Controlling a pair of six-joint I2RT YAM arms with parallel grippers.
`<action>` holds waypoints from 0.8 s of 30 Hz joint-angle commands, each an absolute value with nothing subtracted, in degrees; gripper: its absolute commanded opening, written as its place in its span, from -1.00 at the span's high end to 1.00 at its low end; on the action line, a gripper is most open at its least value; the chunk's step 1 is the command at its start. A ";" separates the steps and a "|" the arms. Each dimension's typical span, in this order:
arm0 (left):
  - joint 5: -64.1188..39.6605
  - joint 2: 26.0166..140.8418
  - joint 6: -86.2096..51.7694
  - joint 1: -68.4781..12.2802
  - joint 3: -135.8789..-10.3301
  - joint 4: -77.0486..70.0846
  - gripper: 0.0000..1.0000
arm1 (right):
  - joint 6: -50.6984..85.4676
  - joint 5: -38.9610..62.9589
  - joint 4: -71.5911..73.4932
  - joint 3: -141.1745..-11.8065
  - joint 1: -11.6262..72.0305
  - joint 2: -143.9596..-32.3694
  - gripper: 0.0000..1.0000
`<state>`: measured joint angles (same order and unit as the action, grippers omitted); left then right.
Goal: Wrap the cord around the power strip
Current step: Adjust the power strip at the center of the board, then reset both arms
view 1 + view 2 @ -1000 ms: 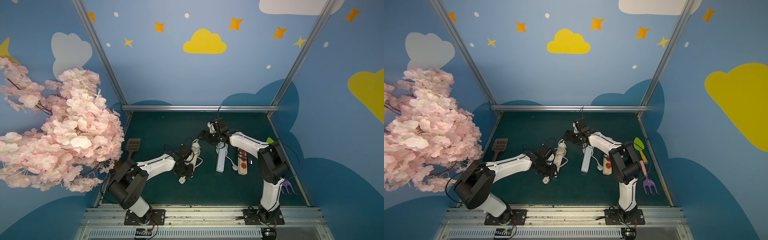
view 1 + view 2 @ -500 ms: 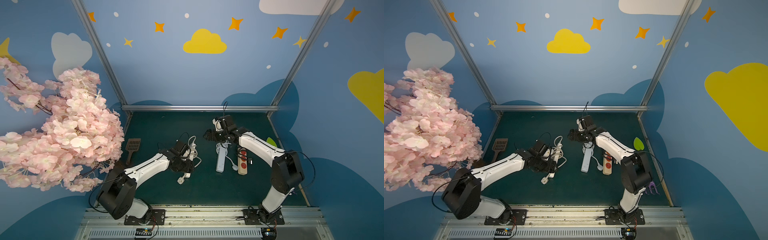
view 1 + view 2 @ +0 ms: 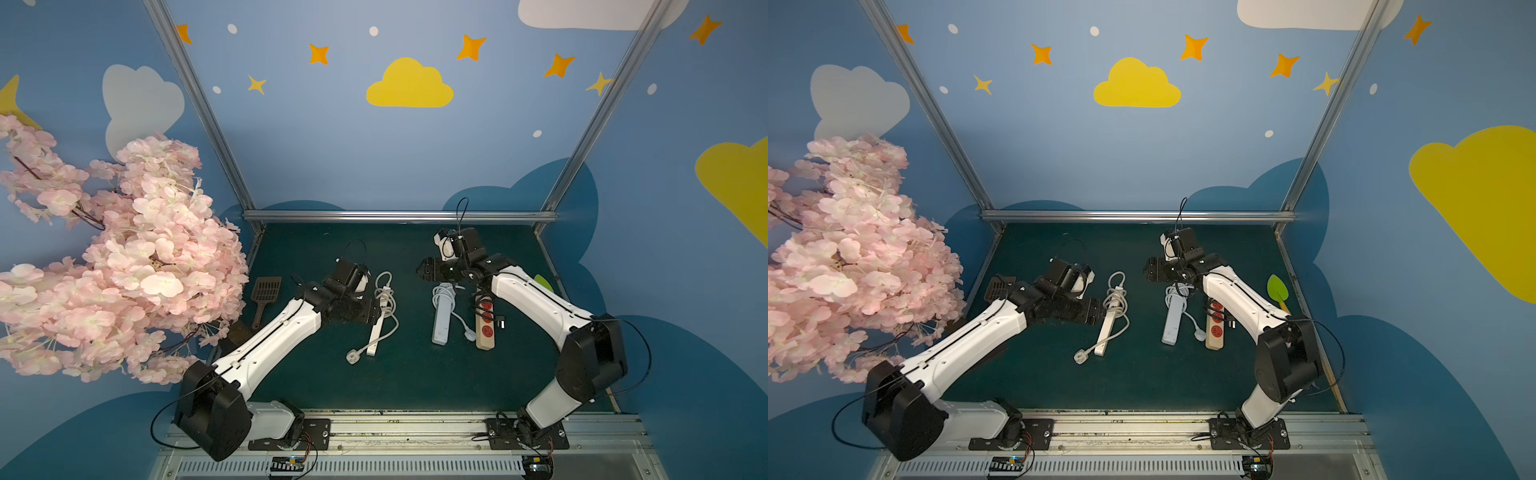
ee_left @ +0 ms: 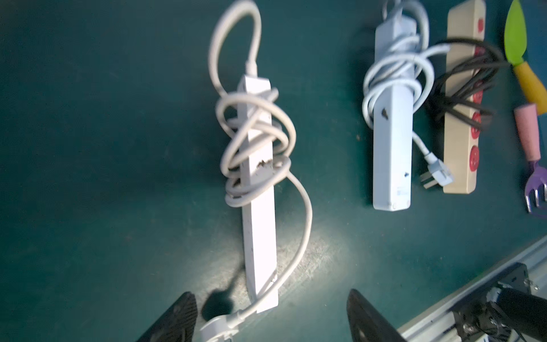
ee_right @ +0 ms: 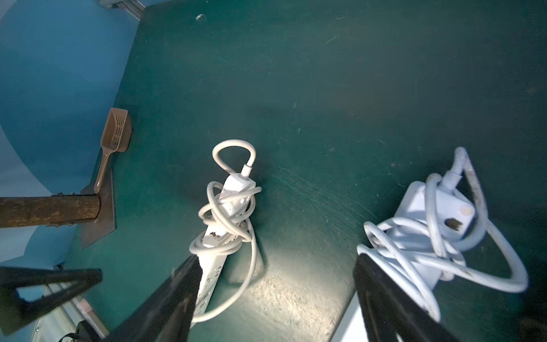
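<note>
The white power strip (image 3: 375, 334) (image 3: 1105, 332) lies on the green mat, pointing front to back. Its white cord (image 4: 254, 142) is looped in several turns around its far half. A loose tail runs to the plug (image 4: 216, 328) (image 3: 352, 356) on the mat by the near end. My left gripper (image 3: 374, 311) (image 4: 270, 296) is open just left of the strip and above it, holding nothing. My right gripper (image 3: 426, 270) (image 5: 275, 260) hovers open over the far end of a pale blue strip (image 3: 440, 320).
The pale blue strip (image 4: 392, 165) and a beige strip with red sockets (image 3: 485, 332) lie right of centre, each with its cord wound on. A brown scoop (image 3: 264, 293) and the blossom tree (image 3: 104, 270) crowd the left edge. A green spatula (image 3: 1278, 289) and a purple fork (image 4: 535, 189) lie far right.
My left gripper has opened, let go of the cord and drawn back a little from the strip's near end. My right arm has swung its elbow out to the right.
</note>
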<state>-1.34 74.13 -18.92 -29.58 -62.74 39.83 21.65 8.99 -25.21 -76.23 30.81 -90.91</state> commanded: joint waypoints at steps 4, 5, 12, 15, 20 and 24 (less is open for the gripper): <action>11.02 63.03 -13.22 -28.38 -51.59 20.28 -0.61 | 13.53 -5.41 -16.77 -61.17 30.68 -73.92 -0.72; 11.95 60.41 -12.62 -28.34 -47.52 14.61 -0.61 | 10.13 -7.49 -11.52 -56.87 30.35 -71.52 -0.75; 26.69 50.89 -5.68 -27.50 -32.81 -4.03 -0.79 | 4.64 -12.02 -1.57 -47.10 19.94 -63.26 -0.79; 34.25 49.55 -1.42 -25.70 -28.38 -9.86 -0.81 | 3.69 -9.82 3.87 -42.11 14.08 -63.17 -0.81; 37.92 47.51 0.22 -20.69 -21.53 -16.53 -0.83 | 5.49 -15.09 4.13 -41.24 8.24 -67.04 -0.81; 34.35 50.67 -0.73 -15.48 -17.31 -25.02 -0.83 | 6.02 -18.28 11.17 -35.34 6.28 -68.59 -0.81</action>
<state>34.20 48.88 -1.28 -18.13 -18.57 -15.84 5.54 -14.26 5.32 -38.89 7.25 -67.68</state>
